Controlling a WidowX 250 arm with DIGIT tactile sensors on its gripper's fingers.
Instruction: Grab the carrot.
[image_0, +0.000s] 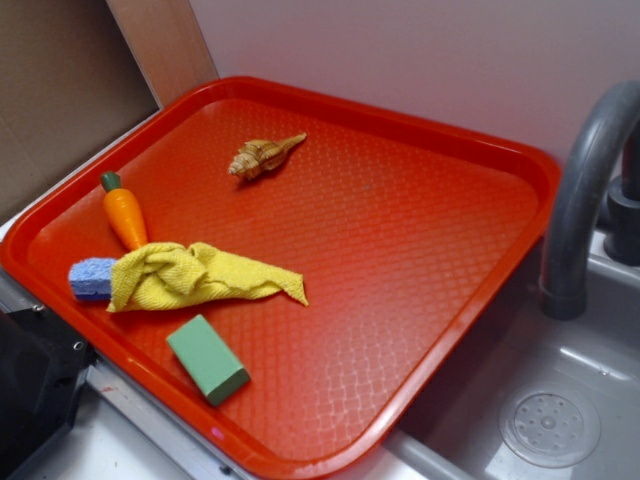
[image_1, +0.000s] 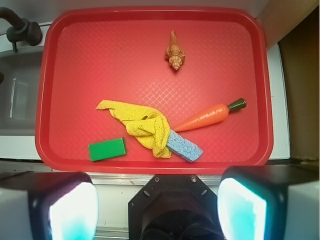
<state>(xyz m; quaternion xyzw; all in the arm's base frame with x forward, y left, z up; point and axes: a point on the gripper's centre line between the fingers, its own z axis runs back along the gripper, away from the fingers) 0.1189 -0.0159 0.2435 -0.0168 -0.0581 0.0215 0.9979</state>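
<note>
On tray (image_1: 150, 55), carrot (image_1: 207, 116) tip tucked against yellow cloth (image_1: 142, 125) and sponge (image_1: 184, 146). Jaws spread wide, well short. Risk: snagging cloth if closing near tip; better mid-body.

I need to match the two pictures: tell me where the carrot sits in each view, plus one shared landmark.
Exterior: the carrot lies at the red tray's left edge, stem pointing away.
Wrist: the carrot lies right of centre, stem toward the right rim.
Landmark: its tip meets the yellow cloth in both.
</note>
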